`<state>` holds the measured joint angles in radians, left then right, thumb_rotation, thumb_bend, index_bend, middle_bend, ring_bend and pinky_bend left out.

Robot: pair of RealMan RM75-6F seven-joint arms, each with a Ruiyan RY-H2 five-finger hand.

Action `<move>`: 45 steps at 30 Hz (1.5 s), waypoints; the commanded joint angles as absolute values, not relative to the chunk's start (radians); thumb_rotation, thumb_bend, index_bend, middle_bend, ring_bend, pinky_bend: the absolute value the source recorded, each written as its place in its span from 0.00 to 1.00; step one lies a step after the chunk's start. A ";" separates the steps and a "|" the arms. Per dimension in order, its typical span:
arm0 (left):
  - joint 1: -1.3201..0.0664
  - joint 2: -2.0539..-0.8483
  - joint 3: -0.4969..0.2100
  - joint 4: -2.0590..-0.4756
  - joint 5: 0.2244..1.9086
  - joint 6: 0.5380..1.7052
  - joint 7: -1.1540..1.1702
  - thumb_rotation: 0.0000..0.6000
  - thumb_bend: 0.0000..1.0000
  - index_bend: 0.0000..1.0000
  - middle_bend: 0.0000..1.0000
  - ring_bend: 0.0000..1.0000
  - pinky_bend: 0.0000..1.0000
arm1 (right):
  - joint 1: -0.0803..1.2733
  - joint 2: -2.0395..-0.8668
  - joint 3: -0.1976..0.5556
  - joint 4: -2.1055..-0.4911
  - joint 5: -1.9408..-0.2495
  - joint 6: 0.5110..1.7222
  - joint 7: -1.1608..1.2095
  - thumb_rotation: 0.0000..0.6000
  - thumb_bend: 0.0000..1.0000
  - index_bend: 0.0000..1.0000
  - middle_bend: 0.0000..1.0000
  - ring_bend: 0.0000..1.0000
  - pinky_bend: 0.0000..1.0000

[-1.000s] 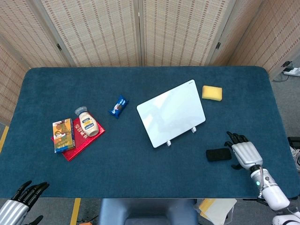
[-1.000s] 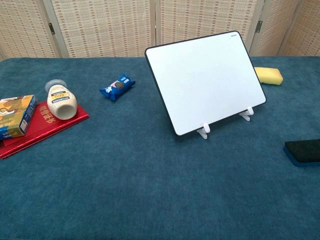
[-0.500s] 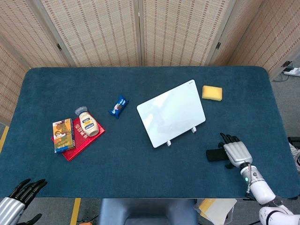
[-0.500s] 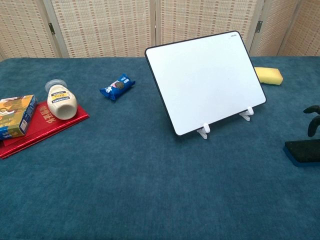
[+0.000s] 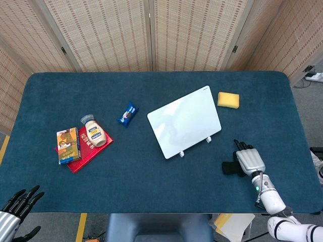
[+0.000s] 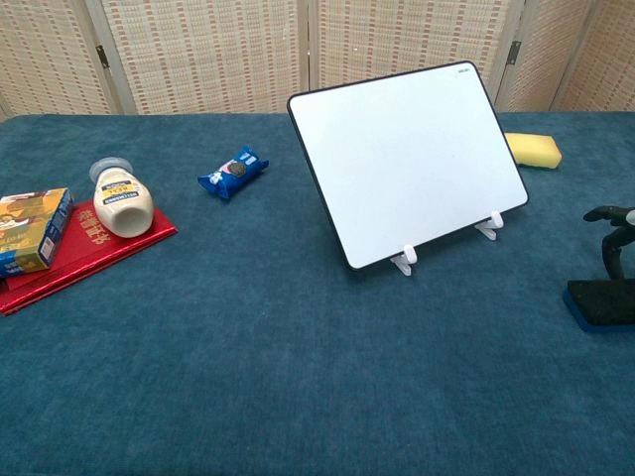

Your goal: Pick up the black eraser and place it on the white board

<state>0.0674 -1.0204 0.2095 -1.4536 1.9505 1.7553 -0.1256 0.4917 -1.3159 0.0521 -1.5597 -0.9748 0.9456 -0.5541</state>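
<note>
Since a second ago our right hand (image 5: 249,160) has slid leftward across the dark blue table cloth (image 5: 151,181), from just beside the flat black rectangular eraser (image 5: 230,168) to directly above its right part, while our left hand (image 5: 17,202) has risen slightly near the bottom left corner of the head view. The right hand now covers the eraser's right end, palm down, with its dark fingers (image 6: 607,214) curled downward over the eraser in the chest view; we cannot tell whether they actually touch or grip it. The eraser lies flat on the cloth, near the front right of the table, apart from the white rectangular board with a black rim (image 5: 184,121), which leans tilted on two small white clips. The left hand hangs off the table's front left edge, fingers slightly spread and holding nothing.

Behind the board to the right lies a yellow sponge block (image 5: 228,99). Left of the board sits a small blue snack packet (image 5: 127,114). Farther left, a cream squeeze bottle with a grey cap (image 5: 94,132) and a small yellow-and-blue carton (image 5: 68,145) rest on a flat red booklet (image 5: 86,151).
</note>
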 commanded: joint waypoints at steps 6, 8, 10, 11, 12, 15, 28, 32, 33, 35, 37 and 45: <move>0.075 -1.020 0.217 -1.441 1.963 1.774 -0.144 1.00 0.26 0.08 0.01 0.18 0.14 | 0.466 -1.301 0.067 -1.596 -1.046 1.049 -0.498 1.00 0.18 0.58 0.13 0.14 0.24; 0.074 -1.021 0.218 -1.443 1.966 1.770 -0.140 1.00 0.26 0.08 0.01 0.18 0.14 | 0.458 -1.280 0.080 -1.628 -1.077 1.080 -0.466 1.00 0.18 0.58 0.13 0.14 0.24; 0.072 -1.023 0.219 -1.446 1.967 1.764 -0.134 1.00 0.26 0.08 0.01 0.18 0.14 | 0.453 -1.277 0.096 -1.646 -1.116 1.123 -0.445 1.00 0.18 0.59 0.14 0.14 0.24; 0.072 -1.024 0.219 -1.447 1.968 1.762 -0.131 1.00 0.26 0.08 0.01 0.18 0.14 | 0.454 -1.282 0.105 -1.648 -1.131 1.142 -0.442 1.00 0.18 0.59 0.14 0.14 0.24; 0.071 -1.025 0.220 -1.448 1.967 1.758 -0.129 1.00 0.26 0.08 0.01 0.18 0.14 | 0.456 -1.292 0.115 -1.646 -1.143 1.161 -0.444 1.00 0.18 0.59 0.14 0.14 0.24; 0.068 -1.025 0.221 -1.451 1.964 1.747 -0.127 1.00 0.26 0.08 0.01 0.18 0.14 | 0.479 -1.358 0.158 -1.611 -1.159 1.216 -0.480 1.00 0.18 0.59 0.14 0.14 0.24; 0.034 -1.010 0.207 -1.455 1.900 1.687 -0.205 1.00 0.26 0.08 0.01 0.18 0.13 | 0.677 -1.736 0.343 -1.290 -1.142 1.272 -0.517 1.00 0.18 0.59 0.14 0.14 0.24; 0.030 -1.005 0.207 -1.451 1.892 1.683 -0.229 1.00 0.26 0.08 0.01 0.18 0.13 | 0.719 -1.801 0.367 -1.200 -1.131 1.260 -0.511 1.00 0.18 0.59 0.14 0.13 0.24; 0.029 -1.005 0.207 -1.450 1.889 1.682 -0.234 1.00 0.26 0.08 0.01 0.18 0.13 | 0.727 -1.813 0.372 -1.182 -1.129 1.258 -0.508 1.00 0.18 0.59 0.14 0.13 0.24; 0.026 -1.003 0.209 -1.449 1.888 1.678 -0.246 1.00 0.26 0.08 0.01 0.18 0.13 | 0.743 -1.836 0.383 -1.148 -1.120 1.247 -0.497 1.00 0.18 0.59 0.14 0.13 0.24; 0.022 -1.001 0.211 -1.449 1.889 1.672 -0.260 1.00 0.26 0.08 0.01 0.18 0.13 | 0.756 -1.853 0.392 -1.119 -1.117 1.240 -0.484 1.00 0.18 0.59 0.14 0.13 0.24; 0.008 -0.997 0.210 -1.449 1.873 1.646 -0.278 1.00 0.26 0.09 0.01 0.19 0.13 | 0.802 -1.913 0.422 -1.001 -1.087 1.211 -0.471 1.00 0.18 0.55 0.11 0.11 0.23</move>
<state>0.0082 -0.9977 0.2101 -1.4488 1.8737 1.6463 -0.2778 0.7927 -1.9031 0.4160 -1.0150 -1.0946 1.2193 -0.4740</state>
